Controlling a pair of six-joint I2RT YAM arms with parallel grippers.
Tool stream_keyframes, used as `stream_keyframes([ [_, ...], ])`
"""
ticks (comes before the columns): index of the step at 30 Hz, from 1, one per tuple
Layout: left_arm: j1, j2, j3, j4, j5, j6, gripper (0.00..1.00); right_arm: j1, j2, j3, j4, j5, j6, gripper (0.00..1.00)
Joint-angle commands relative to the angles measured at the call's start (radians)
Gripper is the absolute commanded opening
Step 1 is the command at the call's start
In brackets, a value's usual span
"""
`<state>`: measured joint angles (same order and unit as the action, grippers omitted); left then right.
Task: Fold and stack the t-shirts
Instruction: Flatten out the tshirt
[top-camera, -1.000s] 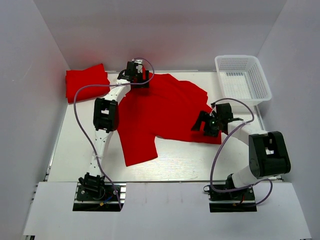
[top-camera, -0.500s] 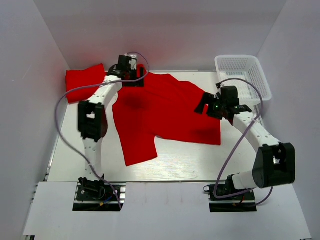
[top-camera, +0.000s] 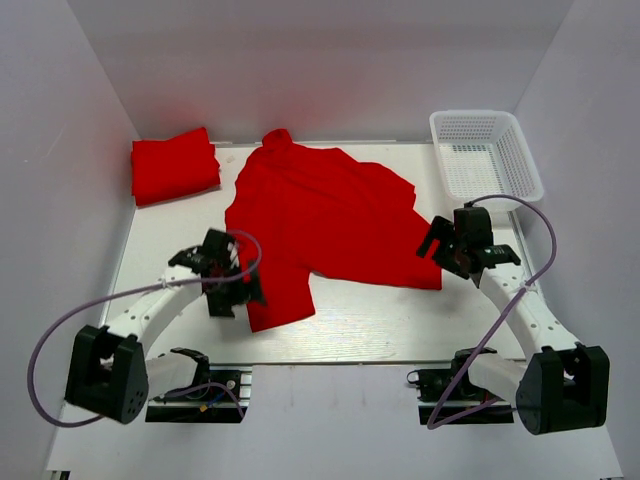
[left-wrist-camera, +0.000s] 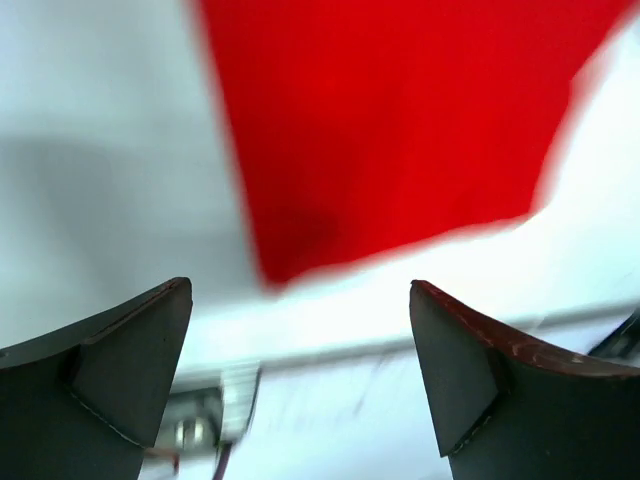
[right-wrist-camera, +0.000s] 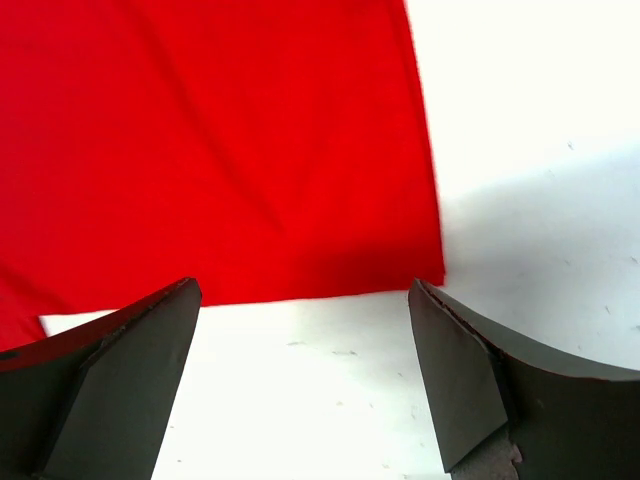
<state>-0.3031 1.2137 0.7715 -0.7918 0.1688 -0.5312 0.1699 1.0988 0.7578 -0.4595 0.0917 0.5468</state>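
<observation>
One red t-shirt (top-camera: 325, 220) lies spread across the middle of the table, its collar toward the back wall and a long flap reaching the front. A second red t-shirt (top-camera: 173, 166) sits folded at the back left. My left gripper (top-camera: 243, 292) hovers open at the spread shirt's front left corner. In the left wrist view the red fabric (left-wrist-camera: 400, 120) ends ahead of the empty left gripper (left-wrist-camera: 300, 370). My right gripper (top-camera: 437, 250) stands open by the shirt's right front corner. In the right wrist view the hem (right-wrist-camera: 220, 140) lies just ahead of the empty right gripper (right-wrist-camera: 305, 370).
A white mesh basket (top-camera: 520, 160) stands at the back right. White walls close in the table on three sides. The table's front edge runs just beyond the left gripper (left-wrist-camera: 420, 340). Purple cables loop from both arms.
The left arm swung from the shirt's collar at the back to its front left corner. The right arm drew back right, off the fabric. The shirt lies as before.
</observation>
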Motion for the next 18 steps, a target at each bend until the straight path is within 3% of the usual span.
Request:
stream_keyframes([
  [1, -0.018, -0.150, -0.125, -0.109, 0.116, -0.099, 1.00, -0.009, -0.019, -0.017, -0.039, 0.045, 0.021, 0.90],
  [8, -0.036, -0.226, -0.227, -0.078, 0.126, -0.122, 0.99, -0.021, 0.004, -0.012, -0.039, 0.046, 0.009, 0.90],
  [18, -0.045, -0.117, -0.288, 0.110, 0.070, -0.131, 0.81, -0.030, 0.000, -0.047, -0.045, 0.034, 0.016, 0.90],
])
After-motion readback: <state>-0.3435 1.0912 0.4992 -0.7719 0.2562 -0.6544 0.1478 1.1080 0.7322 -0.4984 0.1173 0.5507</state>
